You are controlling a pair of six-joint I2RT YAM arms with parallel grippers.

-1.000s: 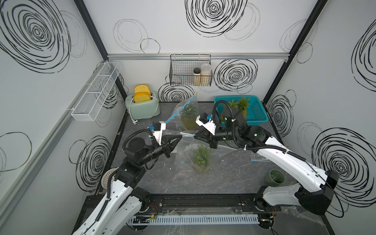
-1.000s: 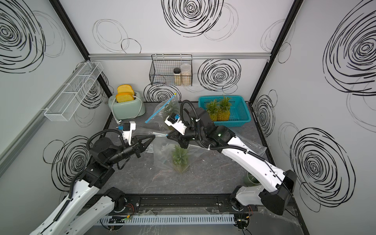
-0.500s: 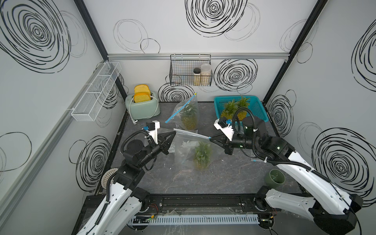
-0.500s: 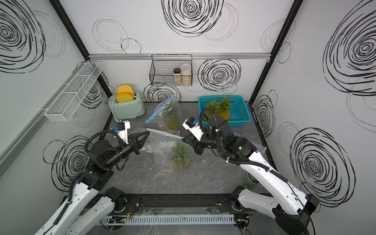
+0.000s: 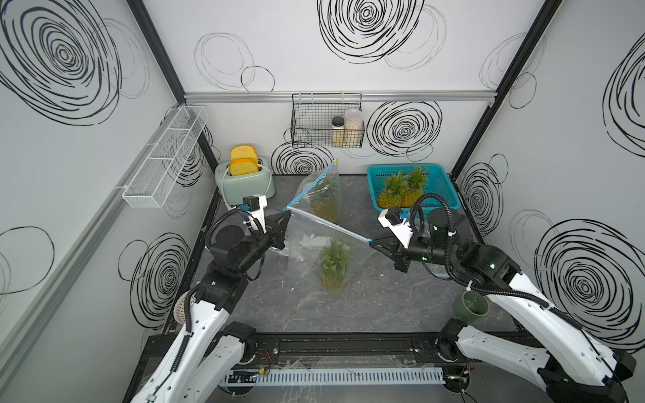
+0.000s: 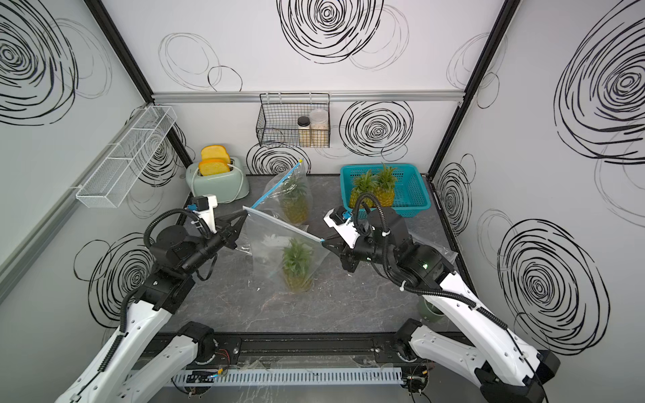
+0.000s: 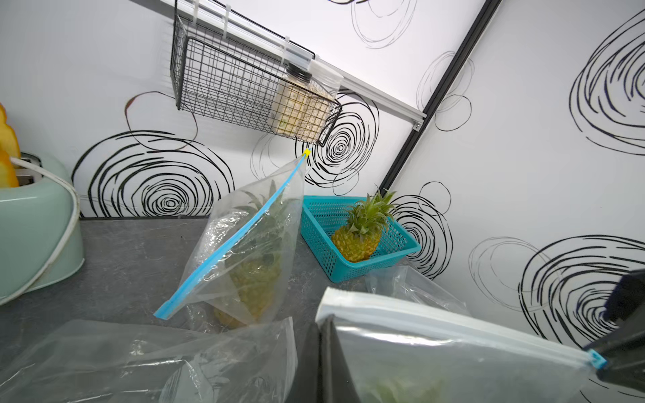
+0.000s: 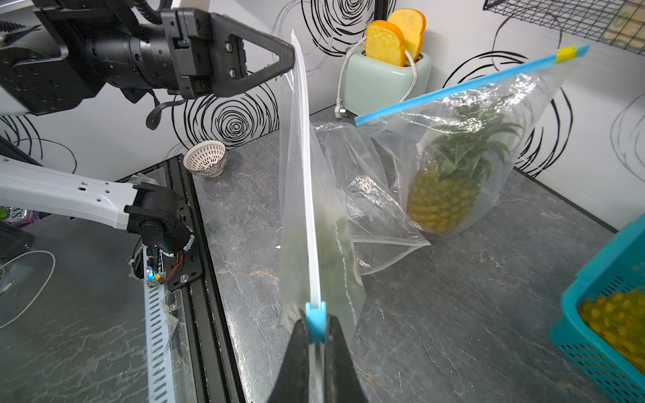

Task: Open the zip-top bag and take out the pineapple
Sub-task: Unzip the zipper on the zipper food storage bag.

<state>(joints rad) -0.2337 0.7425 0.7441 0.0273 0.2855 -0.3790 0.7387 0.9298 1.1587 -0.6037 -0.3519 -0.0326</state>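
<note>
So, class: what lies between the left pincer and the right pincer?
The zip strip of the zip-top bag runs from left pincer to right pincer; the pineapple sits inside, below. Shown in both top views.

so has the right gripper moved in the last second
Yes. The right gripper has gone to its right, from near the rear bag to just in front of the basket, pulling the slider.

The left end effector point(image 5: 287, 219) pinches one end of the top strip of the zip-top bag point(image 5: 303, 258), and the right end effector point(image 5: 371, 241) pinches the other end. The pineapple point(image 5: 333, 268) stands inside, near the middle of the table point(image 5: 384, 307).
</note>
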